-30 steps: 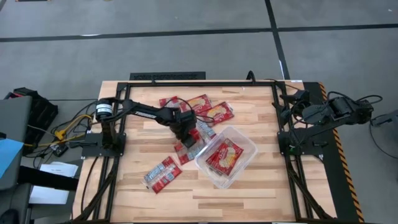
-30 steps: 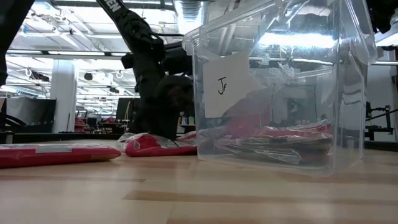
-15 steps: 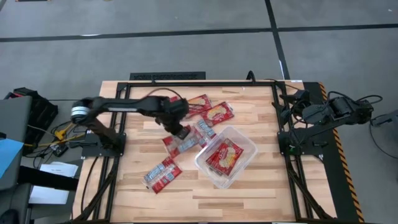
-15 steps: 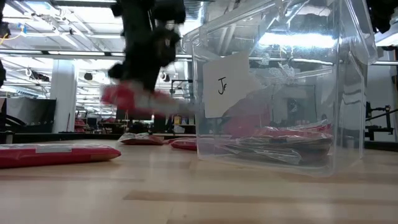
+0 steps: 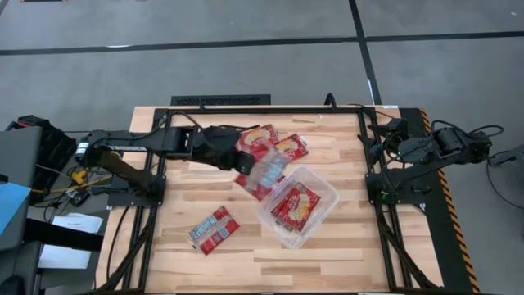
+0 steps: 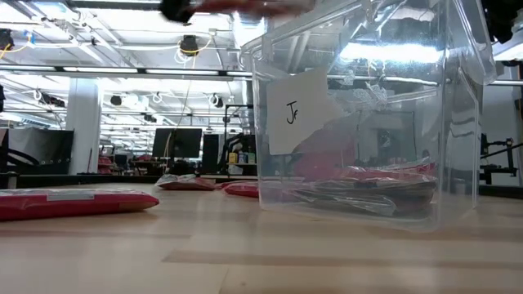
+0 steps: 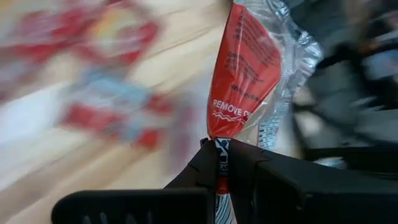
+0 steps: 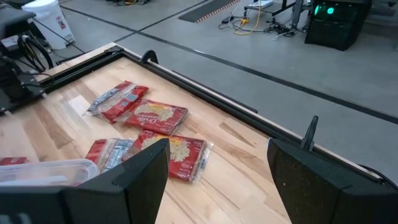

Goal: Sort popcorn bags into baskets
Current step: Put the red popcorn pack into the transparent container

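My left gripper (image 5: 232, 159) is raised above the table's middle, shut on one red popcorn bag (image 5: 262, 174) that juts toward the clear tub (image 5: 327, 193). The low view shows that bag (image 6: 260, 6) blurred, above the tub's rim (image 6: 270, 49). Several red bags (image 5: 293, 205) lie flat inside the tub. Three more bags (image 5: 260, 135) (image 5: 291, 147) lie flat near the far edge, and a pair (image 5: 214, 229) lies toward the near left. My right gripper (image 8: 217, 168) stays open over the table's right edge. My left gripper (image 7: 219, 155) pinches the red bag by the crimped seam at one short end (image 7: 222, 167) between its two fingers. The rest of the bag (image 7: 245, 74) sticks out beyond the fingertips, toward the table's right. It is lifted clear of the table.
The tub's near wall carries a white paper label (image 6: 296, 114). Black frame rails (image 5: 221, 102) run along the table's far edge, and arm stands sit at both sides. Bare wood (image 5: 327, 262) lies in front of the tub.
My left gripper has gone up from the table beside the tub, carrying one bag with it. That bag has left the pile and now hangs high, above the tub's rim and angled toward the tub. The other bags have stayed in place.
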